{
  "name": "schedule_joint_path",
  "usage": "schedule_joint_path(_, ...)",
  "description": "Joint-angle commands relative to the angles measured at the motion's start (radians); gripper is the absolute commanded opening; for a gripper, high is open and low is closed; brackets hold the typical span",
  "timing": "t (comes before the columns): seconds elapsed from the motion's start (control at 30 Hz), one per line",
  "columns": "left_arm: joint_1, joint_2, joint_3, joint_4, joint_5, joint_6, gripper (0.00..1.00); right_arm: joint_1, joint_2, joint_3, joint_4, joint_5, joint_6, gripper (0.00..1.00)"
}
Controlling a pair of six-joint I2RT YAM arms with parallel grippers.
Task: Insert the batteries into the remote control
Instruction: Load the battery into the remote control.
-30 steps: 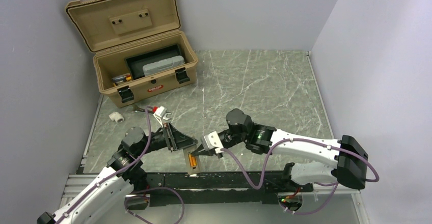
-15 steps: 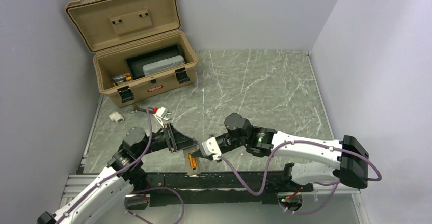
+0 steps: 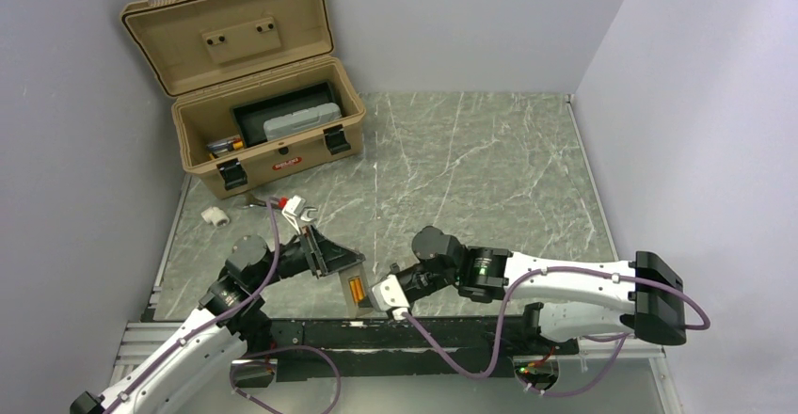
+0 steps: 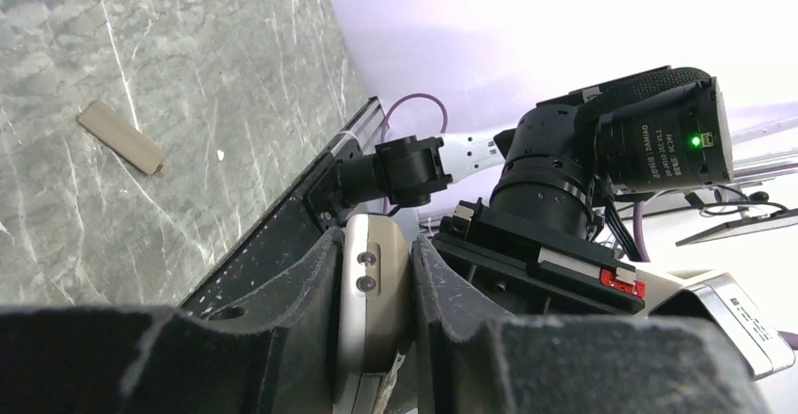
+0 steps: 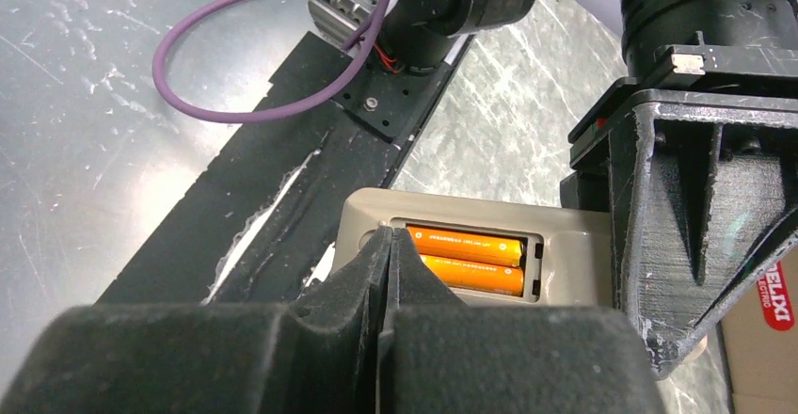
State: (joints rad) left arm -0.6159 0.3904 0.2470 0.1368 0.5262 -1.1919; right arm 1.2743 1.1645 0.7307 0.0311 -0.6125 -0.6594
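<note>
Read the labels first: there's a red sticker (image 5: 774, 296) at the right edge of your right wrist view, letters "ELIXI" over "ELECTRO", cut off by the frame. The tan toolbox (image 3: 311, 151) at the back left of the worktop (image 3: 489, 169) carries a small red label on its front, too small to read. The white print on the black motor (image 4: 659, 141) with the green light is also too fine to make out.

Now the arms. Your left claw (image 4: 375, 301) is clamped on the remote control (image 3: 356, 294), one finger on each face, holding it off the worktop above the black rail at the near edge. The left forearm reaches right from its base.

Your right arm lies low, stretched leftward, with the wrist tipped toward the remote. The right claw (image 5: 391, 245) has its fingers pressed together with nothing between them, the tips right at the end of the recess.

The batteries (image 5: 466, 245) are two orange cells lying side by side inside that recess. A small tan cover (image 4: 120, 137) lies flat on the worktop.
</note>
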Motion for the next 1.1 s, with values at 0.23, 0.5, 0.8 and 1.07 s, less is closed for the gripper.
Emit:
schedule_joint_path(0.23, 0.007, -0.019, 0.044, 0.194, -0.052, -0.077, 0.00, 0.017, -0.022, -0.046, -0.110, -0.015, 0.050, 0.04)
schedule_joint_path(0.5, 0.007, -0.034, 0.056, 0.068, -0.085, 0.000, 0.00, 0.016, -0.107, 0.004, -0.012, -0.014, 0.148, 0.18)
schedule_joint_path(0.8, 0.007, -0.086, 0.087, -0.212, -0.234, 0.130, 0.00, 0.013, -0.208, -0.093, 0.283, 0.386, 0.575, 0.48)
schedule_joint_path(1.07, 0.007, -0.174, 0.062, -0.356, -0.378, 0.148, 0.00, -0.045, -0.176, -0.046, -0.114, 1.011, 1.114, 0.60)
